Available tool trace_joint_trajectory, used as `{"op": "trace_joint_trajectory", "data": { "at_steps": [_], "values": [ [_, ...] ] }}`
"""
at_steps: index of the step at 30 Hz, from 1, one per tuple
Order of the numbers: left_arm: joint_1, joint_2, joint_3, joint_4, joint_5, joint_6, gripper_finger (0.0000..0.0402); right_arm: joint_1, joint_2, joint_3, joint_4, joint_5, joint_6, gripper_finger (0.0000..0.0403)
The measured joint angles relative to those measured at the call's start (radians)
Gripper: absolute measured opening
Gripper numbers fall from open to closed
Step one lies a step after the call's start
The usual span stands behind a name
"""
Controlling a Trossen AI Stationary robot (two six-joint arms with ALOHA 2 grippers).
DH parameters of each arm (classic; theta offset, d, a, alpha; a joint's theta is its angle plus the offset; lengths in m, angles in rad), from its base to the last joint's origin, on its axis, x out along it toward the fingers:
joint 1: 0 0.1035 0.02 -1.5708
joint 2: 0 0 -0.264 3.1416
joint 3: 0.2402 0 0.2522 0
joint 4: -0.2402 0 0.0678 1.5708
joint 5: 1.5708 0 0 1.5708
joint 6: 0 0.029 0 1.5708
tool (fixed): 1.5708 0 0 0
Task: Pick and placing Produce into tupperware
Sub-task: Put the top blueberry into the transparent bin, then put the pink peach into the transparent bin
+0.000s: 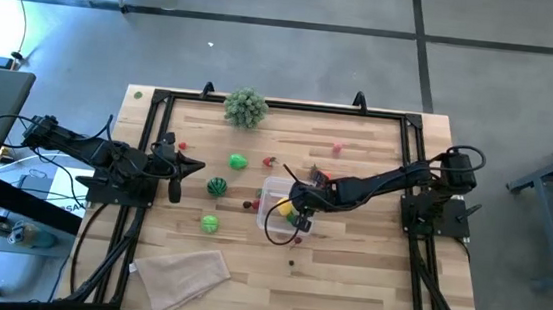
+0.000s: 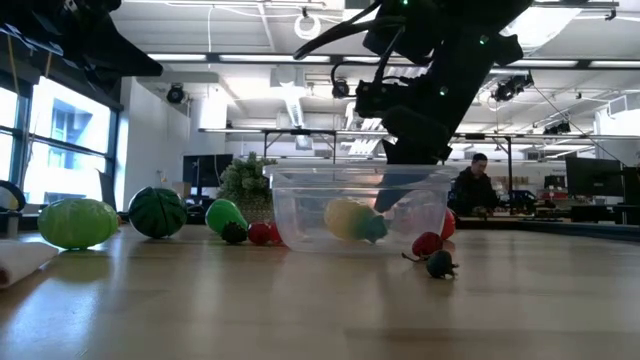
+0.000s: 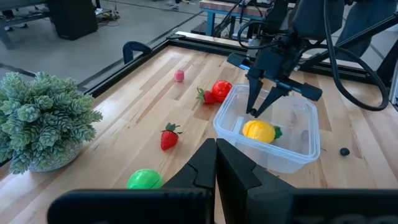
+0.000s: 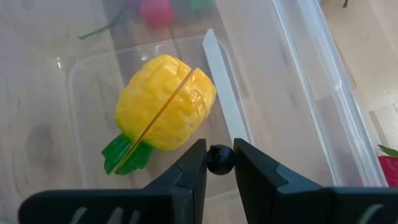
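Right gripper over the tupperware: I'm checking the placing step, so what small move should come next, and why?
Probably open the jaws a little wider to drop the piece. The right gripper hangs inside the clear tupperware, above its floor beside the yellow pineapple, and a small dark berry sits pinched between its fingertips. Nothing lies directly beneath it, so it should land inside.

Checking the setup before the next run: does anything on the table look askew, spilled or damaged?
Nothing looks spilled or damaged. The tupperware sits upright with a yellow pineapple lying inside. The right gripper holds a small dark berry above it. Loose produce scattered around, such as the strawberry, simply awaits picking. The left gripper waits shut, aside.
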Motion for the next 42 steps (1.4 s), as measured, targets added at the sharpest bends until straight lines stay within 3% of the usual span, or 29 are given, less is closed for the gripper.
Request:
{"op": "trace_joint_trajectory", "data": {
  "at_steps": [12,22,27,33,37,42],
  "values": [
    [0.0,0.0,0.0,0.0,0.0,0.0,0.0001,0.0,0.0,0.0,0.0,0.0,0.005,0.0071],
    [0.0,0.0,0.0,0.0,0.0,0.0,0.0001,0.0,0.0,0.0,0.0,0.03,0.016,0.013],
    [0.0,0.0,0.0,0.0,0.0,0.0,0.0001,0.0,-0.003,0.0,0.004,0.033,-0.001,0.0134],
    [0.0,0.0,0.0,0.0,0.0,0.0,0.0001,0.0,-0.016,0.095,-0.068,0.038,-0.005,0.0134],
    [0.0,0.0,0.0,0.0,0.0,0.0,0.0001,0.0,-0.016,0.207,-0.218,0.115,-0.022,0.0134],
    [0.0,0.0,0.0,0.0,0.0,0.0,0.0001,-0.003,-0.016,0.367,-0.489,0.325,0.032,0.0134]
  ]
}}
